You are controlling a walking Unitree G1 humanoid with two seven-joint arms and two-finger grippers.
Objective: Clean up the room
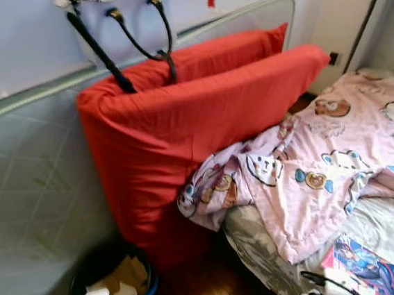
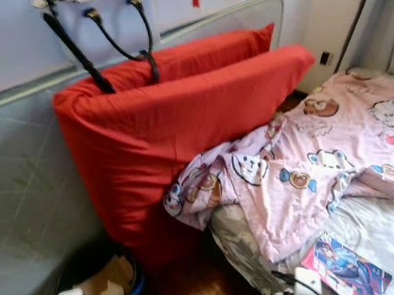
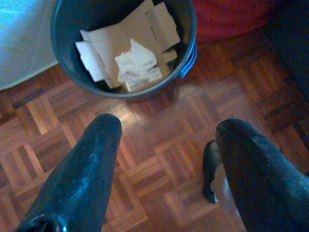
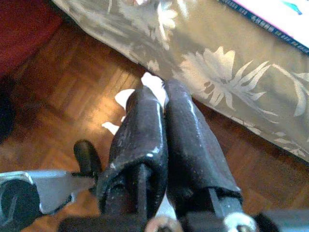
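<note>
A dark round bin (image 3: pixel 186 29) stands on the parquet floor, holding cardboard pieces and a crumpled white tissue (image 3: pixel 136 58). My left gripper (image 3: pixel 169 128) hangs open just short of the bin, with nothing between its fingers. From the head the bin (image 1: pixel 145 274) sits at the foot of the red mattress. My right gripper (image 4: pixel 161 89) is low beside the bed's floral sheet (image 4: pixel 231 72), shut on a white tissue scrap (image 4: pixel 152 83) that sticks out at its tips.
One big red folded mattress leans on the grey padded wall, with a pale handbag (image 1: pixel 132 21) on top. A pink cartoon blanket (image 1: pixel 337 155) spills off the bed on the right. A colourful magazine (image 1: pixel 369 267) lies near the bed's edge.
</note>
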